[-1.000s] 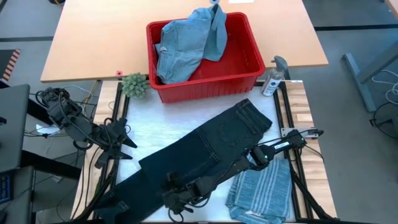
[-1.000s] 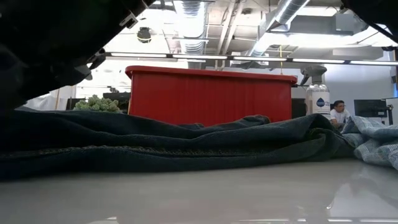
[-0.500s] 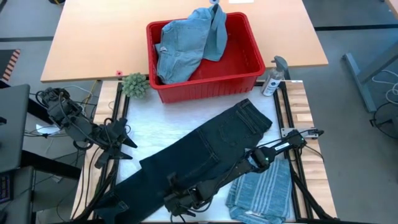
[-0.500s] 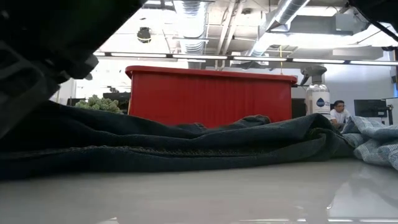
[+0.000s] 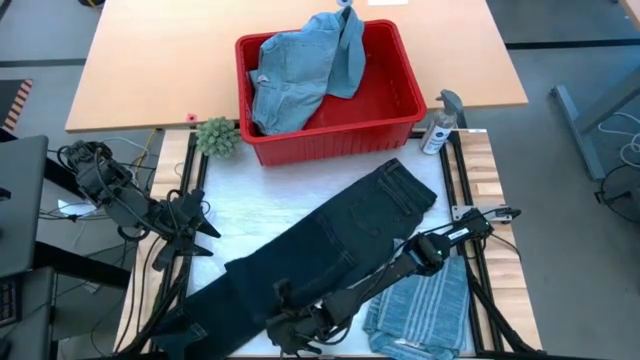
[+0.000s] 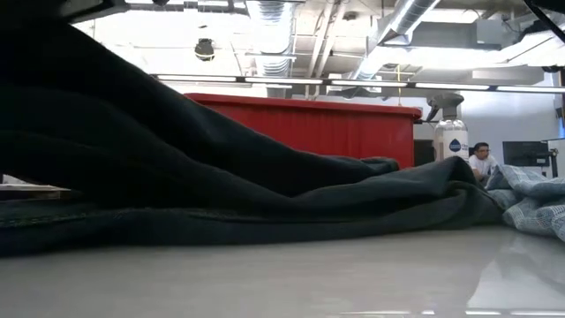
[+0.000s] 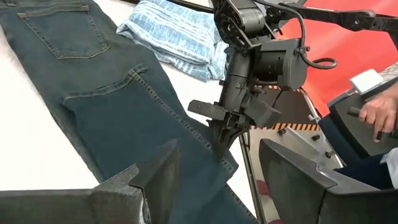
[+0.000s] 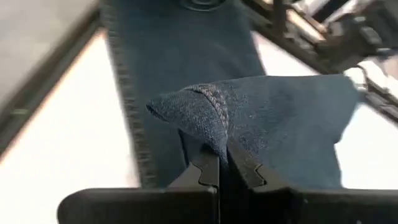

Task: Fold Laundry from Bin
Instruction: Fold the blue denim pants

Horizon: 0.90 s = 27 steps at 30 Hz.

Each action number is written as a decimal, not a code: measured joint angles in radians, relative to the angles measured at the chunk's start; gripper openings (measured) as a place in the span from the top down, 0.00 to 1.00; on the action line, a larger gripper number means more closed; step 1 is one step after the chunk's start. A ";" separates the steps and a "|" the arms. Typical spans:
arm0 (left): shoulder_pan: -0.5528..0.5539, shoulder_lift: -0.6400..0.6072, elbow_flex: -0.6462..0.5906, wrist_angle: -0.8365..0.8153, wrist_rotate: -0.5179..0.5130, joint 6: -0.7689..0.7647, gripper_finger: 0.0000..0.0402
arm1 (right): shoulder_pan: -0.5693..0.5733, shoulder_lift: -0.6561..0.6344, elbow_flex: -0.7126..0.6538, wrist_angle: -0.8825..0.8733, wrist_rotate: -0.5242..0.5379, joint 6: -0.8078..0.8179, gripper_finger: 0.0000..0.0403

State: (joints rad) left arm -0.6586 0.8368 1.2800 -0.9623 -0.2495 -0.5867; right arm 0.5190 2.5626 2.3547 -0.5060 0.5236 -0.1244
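Note:
Long dark navy trousers (image 5: 330, 240) lie slantwise on the white table top, waist toward the bin. My right gripper (image 5: 292, 328) is at their leg near the table's front edge, shut on the cloth. A folded blue-grey striped shirt (image 5: 420, 310) lies flat at the near right. The red bin (image 5: 400, 120) stands at the far side with light blue denim pieces (image 5: 295, 70) heaped in it. My left gripper (image 7: 217, 186) waits open at the table's left edge. My right gripper pinches a seamed edge of the trouser leg (image 8: 211, 102) between its two fingers (image 8: 208, 168). It comes slanting down from the table's right side. The cloth stands up in a small peak at the fingers (image 7: 219, 134), and the rest of the leg lies on the table.
A spray bottle (image 5: 440, 125) stands right of the bin and a small green plant (image 5: 217, 135) left of it. Black rails (image 5: 455, 180) run along both sides of the white top. A person's hand (image 7: 379, 112) shows beyond the table's near right corner.
My right gripper has taken hold of the trouser leg's edge and risen a little. That part of the leg has lifted off the table into a peak, and now fills the left of the low view. The waist end has stayed flat.

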 joint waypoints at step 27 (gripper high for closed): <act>0.000 0.000 0.000 0.039 0.000 -0.006 0.48 | -0.066 -0.060 -0.020 -0.012 -0.347 0.351 0.39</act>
State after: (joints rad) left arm -0.6590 0.8368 1.2800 -0.9237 -0.2497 -0.5926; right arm 0.4535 2.5026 2.3348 -0.5180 0.1764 0.2270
